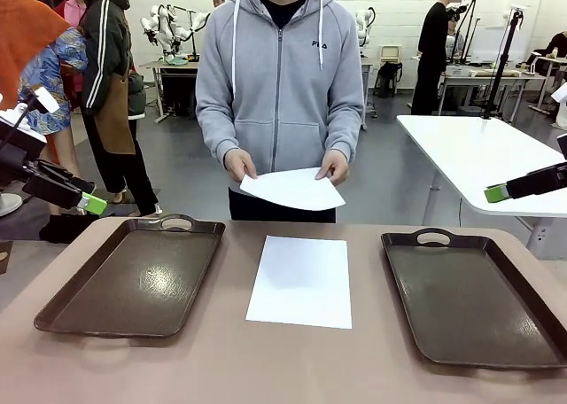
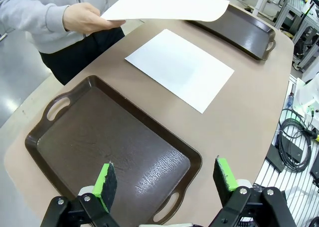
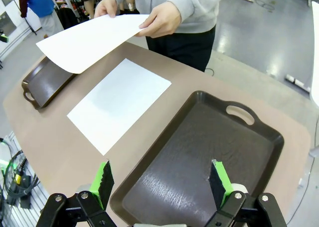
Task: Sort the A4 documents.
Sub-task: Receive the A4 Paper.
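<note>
Across the bottom of the front view, a tan table (image 1: 221, 369). At lower left on it, one dark brown tray (image 1: 133, 280); at lower right, a second tray (image 1: 478, 298). Between them at centre, touching neither, one A4 sheet (image 1: 301, 280) flat on the tabletop. Just above it in the frame, another A4 sheet (image 1: 292, 189), curved, off the table, pinched by the person's hands (image 1: 237, 163). At the bottom of its wrist view, over a tray edge, left gripper (image 2: 167, 179), fingers wide apart, holding nothing. Right gripper (image 3: 162, 182) likewise, jaws spread and empty.
</note>
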`<control>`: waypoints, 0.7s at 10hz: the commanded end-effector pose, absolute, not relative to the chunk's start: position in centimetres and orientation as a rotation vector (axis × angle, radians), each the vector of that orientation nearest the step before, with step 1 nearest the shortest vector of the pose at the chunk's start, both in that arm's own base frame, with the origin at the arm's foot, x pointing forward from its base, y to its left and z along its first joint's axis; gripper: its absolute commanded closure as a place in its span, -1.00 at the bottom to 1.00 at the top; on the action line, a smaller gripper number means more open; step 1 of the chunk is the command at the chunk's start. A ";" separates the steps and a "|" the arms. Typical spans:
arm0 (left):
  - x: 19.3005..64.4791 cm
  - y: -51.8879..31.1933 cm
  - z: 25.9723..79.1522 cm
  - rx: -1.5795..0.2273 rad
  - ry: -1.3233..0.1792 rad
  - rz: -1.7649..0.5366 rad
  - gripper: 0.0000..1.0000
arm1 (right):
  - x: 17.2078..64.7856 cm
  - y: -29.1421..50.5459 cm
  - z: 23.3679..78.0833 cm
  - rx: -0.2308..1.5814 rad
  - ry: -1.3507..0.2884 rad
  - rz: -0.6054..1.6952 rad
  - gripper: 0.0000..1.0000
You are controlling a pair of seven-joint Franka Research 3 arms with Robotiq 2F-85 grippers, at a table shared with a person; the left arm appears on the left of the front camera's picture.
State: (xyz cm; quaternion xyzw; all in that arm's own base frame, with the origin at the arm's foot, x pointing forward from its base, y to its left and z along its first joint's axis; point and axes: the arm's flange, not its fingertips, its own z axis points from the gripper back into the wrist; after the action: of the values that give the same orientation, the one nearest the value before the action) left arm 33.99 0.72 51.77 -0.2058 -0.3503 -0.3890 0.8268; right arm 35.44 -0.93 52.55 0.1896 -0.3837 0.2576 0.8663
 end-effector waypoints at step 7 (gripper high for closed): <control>34.1 0.8 51.6 -0.448 -0.746 -0.829 -1.00 | 35.5 -0.9 52.4 0.409 -0.799 0.533 -1.00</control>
State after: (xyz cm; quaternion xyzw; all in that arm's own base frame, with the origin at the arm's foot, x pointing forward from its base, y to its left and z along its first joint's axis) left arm 33.99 0.72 51.77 -0.2058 -0.3502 -0.3890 0.8268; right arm 35.44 -0.93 52.55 0.1896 -0.3837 0.2576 0.8663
